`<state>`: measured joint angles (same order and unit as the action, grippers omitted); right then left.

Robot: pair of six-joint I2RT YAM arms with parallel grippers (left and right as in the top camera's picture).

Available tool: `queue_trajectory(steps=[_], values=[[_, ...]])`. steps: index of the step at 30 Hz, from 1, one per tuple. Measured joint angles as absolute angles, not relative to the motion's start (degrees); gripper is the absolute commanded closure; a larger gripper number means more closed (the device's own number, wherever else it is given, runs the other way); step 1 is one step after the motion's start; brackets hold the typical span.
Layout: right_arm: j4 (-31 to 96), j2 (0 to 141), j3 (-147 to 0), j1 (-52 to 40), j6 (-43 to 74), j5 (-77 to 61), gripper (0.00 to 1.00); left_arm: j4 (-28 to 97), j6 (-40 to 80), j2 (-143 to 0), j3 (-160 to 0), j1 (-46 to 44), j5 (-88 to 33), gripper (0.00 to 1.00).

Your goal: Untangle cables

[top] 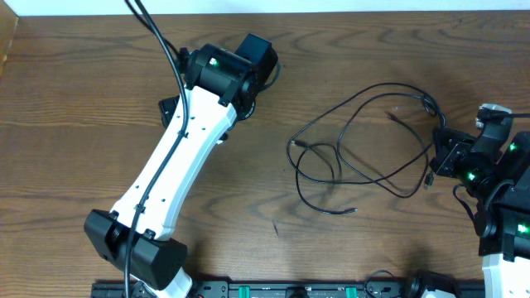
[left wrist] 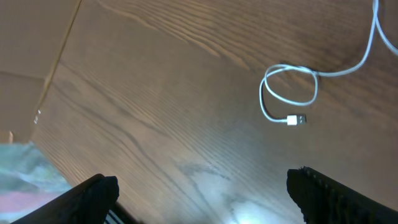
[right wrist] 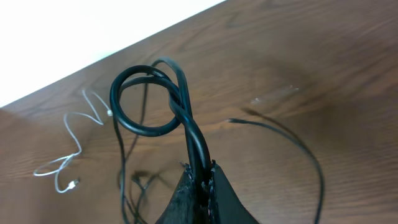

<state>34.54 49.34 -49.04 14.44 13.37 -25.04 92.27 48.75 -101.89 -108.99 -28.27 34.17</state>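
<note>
hidden: white cable (left wrist: 316,75) runs off left-wrist frame's upper right | left end effector (left wrist: 200,183): fingers apart over counter (top: 83,124) | right end effector (right wrist: 199,180): clamped on black cable (right wrist: 193,134), loop at frame centre

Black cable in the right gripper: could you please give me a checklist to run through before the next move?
1. Right gripper shut on the black cable: ok.
2. Left gripper open and empty: ok.
3. Black cable free of loops: not ok; a twisted loop sits just above the jaws, and more loops cross on the table.
4. White cable apart from the black one: ok, judging by the right wrist view.
5. Left gripper lined up on the white cable: not ok; its plug lies ahead, not between the jaws.
</note>
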Motion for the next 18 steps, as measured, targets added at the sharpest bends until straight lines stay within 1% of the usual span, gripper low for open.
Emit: queue_trajectory(steps=[3,6,9,11,15,18], values=[[33.5,49.3,-49.0,14.5,10.7,-31.2,0.99,91.6,50.6,-101.9,-109.0,-28.2,31.8,0.06],[31.6,49.4,-49.0,14.5,6.2,-40.3,0.99,87.4,47.3,-101.9,-109.0,-28.2,24.8,0.06],[28.0,49.4,-49.0,14.5,2.8,-49.9,0.99,82.6,39.0,-101.9,-109.0,-28.2,14.9,0.06],[25.8,49.4,-49.0,14.5,1.6,-55.5,0.99,79.9,31.5,-101.9,-109.0,-28.2,7.4,0.06],[24.8,49.3,-49.0,14.5,0.3,-61.5,0.99,77.9,17.5,-101.9,-109.0,-28.3,-5.0,0.06],[25.3,49.4,-49.0,14.5,-0.3,-63.5,0.99,76.8,10.5,-101.9,-109.0,-28.2,-11.0,0.06]])
